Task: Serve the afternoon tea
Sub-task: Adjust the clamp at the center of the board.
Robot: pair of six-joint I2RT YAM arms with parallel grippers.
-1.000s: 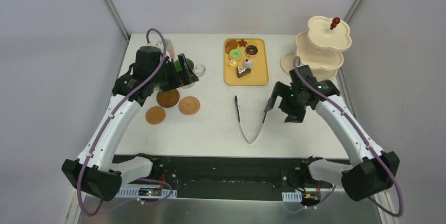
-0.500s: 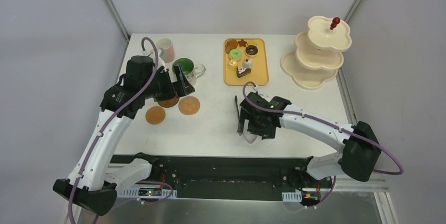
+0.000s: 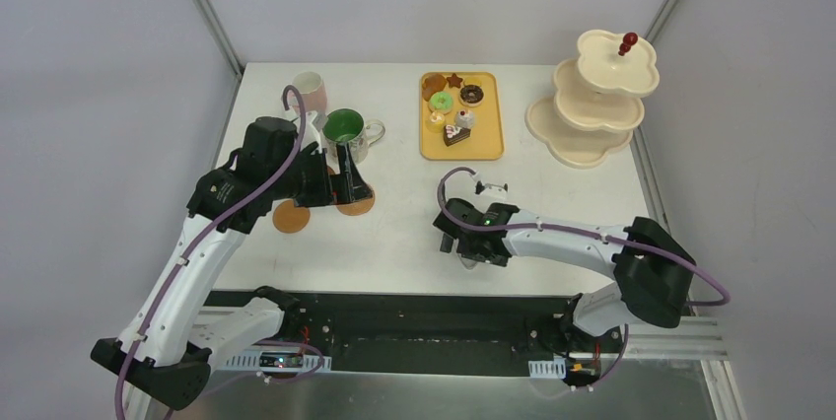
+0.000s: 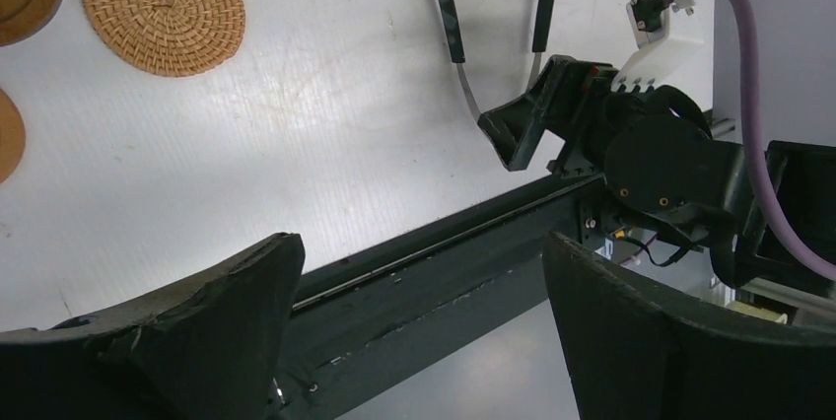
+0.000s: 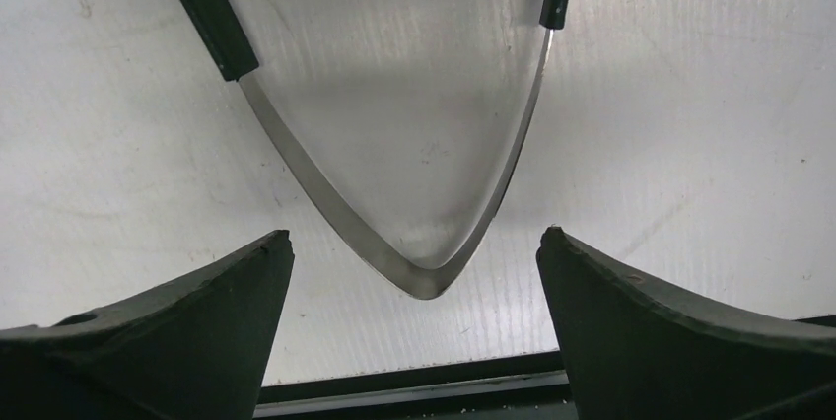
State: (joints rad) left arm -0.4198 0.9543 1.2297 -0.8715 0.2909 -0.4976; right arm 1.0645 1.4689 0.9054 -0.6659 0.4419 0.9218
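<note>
A white counter (image 3: 394, 233) stands boxed in by plain grey walls (image 3: 89, 95), with slim metal posts (image 3: 205, 8) rising at its far corners. A black rail (image 3: 424, 304) runs along its near edge. Below that lies what looks like a brushed metal sheet (image 3: 424, 395). The light is soft and even.

Cream stand (image 3: 590, 110), yellow tray (image 3: 435, 148)

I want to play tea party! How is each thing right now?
Tongs: lying flat, spread.
Left hand: open, empty.
Right hand: open, over tongs' bend.
Stand: empty.
Tray: holding pastries.
Green mug: upright, empty.
Pink mug: upright.
Coasters: bare.
</note>
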